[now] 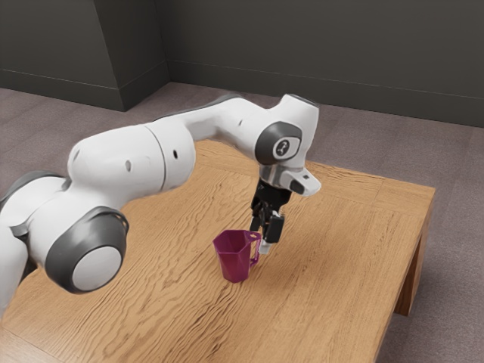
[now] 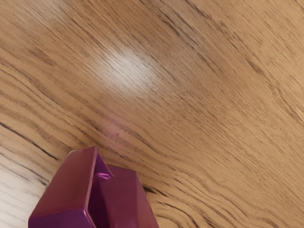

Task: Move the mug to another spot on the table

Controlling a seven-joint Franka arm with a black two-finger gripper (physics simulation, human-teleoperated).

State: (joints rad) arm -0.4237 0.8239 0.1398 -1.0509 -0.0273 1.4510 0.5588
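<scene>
A magenta mug (image 1: 234, 261) stands upright near the middle of the wooden table (image 1: 348, 249), its handle facing the exterior view's right. My gripper (image 1: 265, 245) comes down from above onto that handle side, and its black fingers (image 1: 274, 227) stand apart, open, just by the handle. In the wrist view the mug (image 2: 90, 199) lies just under my hand, its handle and rim showing against the wood grain of the table (image 2: 199, 95). I cannot tell whether the mug's base rests on the wood or hangs just above it.
The tabletop stretches bare toward the exterior view's right and far side, ending at an edge (image 1: 412, 249) with a drop to the grey floor (image 1: 454, 166). My white arm (image 1: 128, 174) spans the table's left part.
</scene>
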